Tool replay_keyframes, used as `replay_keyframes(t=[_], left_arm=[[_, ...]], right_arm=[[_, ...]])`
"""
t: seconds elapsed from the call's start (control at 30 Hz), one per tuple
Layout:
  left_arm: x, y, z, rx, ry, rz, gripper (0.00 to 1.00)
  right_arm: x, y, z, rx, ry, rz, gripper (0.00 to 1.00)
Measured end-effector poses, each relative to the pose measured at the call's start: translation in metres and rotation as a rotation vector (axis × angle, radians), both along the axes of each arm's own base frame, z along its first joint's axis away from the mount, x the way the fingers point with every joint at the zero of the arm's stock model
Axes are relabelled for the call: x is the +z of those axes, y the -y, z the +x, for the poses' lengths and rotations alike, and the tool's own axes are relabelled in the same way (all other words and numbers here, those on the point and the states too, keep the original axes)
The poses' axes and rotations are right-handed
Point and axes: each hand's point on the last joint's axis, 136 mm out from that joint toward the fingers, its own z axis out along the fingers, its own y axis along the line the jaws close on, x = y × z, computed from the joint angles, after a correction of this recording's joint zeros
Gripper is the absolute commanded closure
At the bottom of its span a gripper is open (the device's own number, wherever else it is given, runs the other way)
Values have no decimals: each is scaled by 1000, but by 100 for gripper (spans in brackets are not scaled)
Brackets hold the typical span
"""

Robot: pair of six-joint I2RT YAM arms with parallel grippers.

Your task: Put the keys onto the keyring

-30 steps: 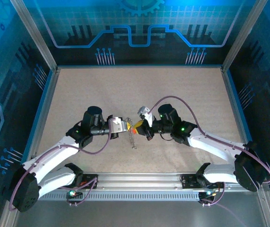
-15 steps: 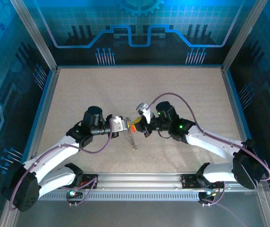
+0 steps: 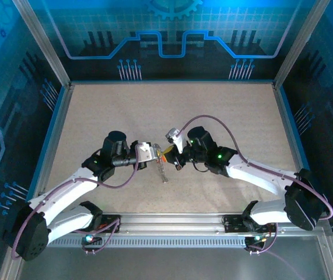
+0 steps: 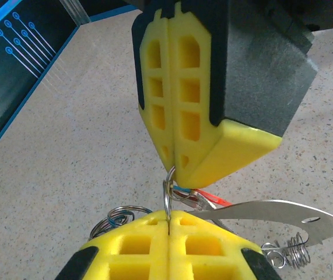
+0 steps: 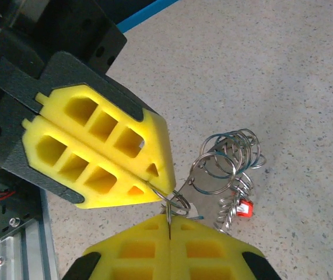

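The left gripper (image 4: 169,223) has its 2 yellow fingers (image 4: 132,248) pressed flat together, nipping 1 thin strand of silvery wire in their seam. The right gripper (image 4: 174,165) meets it tip to tip, its own 2 fingers likewise closed on that same strand. Each finger is a blocky foam wedge cut with square and triangular pockets and backed by black plastic.

The pinched strand belongs to the keyring (image 4: 167,195), which sits between the 2 tips. In the right wrist view it spreads just beyond the tips into several round turns of thin bright wire, stacked like a loose spring, with 1 tighter, bumpy coil running off below them. I cannot count the turns exactly.

1 key (image 5: 245,208) shows at the end of that tight coil as a small glossy red head. In the left wrist view 1 red piece lies just beside the pinched strand, touching a flat, curved silvery blade (image 4: 271,213) with 1 small hole near its tip. Whether the 2 are joined I cannot tell.

From above, the grippers meet over the middle of the speckled beige table (image 3: 213,116), and the keyring trails toward the near edge as 1 thin chain-like line.
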Motion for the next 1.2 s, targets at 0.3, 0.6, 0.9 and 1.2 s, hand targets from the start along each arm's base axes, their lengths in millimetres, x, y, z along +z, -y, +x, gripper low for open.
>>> replay_keyframes(t=[0.3,0.6,0.9,1.2], left_arm=[[0,0,0,-1,2,0,100],[6,4,-1,-18,18,-29,100],[11,10,-7,-61,16,-74,100],[16,16,-14,-101,12,-121,100]], right_arm=[[-5,5,7,-79,-48,-8,100],[-2,1,2,-12,-76,29,81],[8,13,-8,59,21,42,70],[30,32,-18,136,304,14,66]])
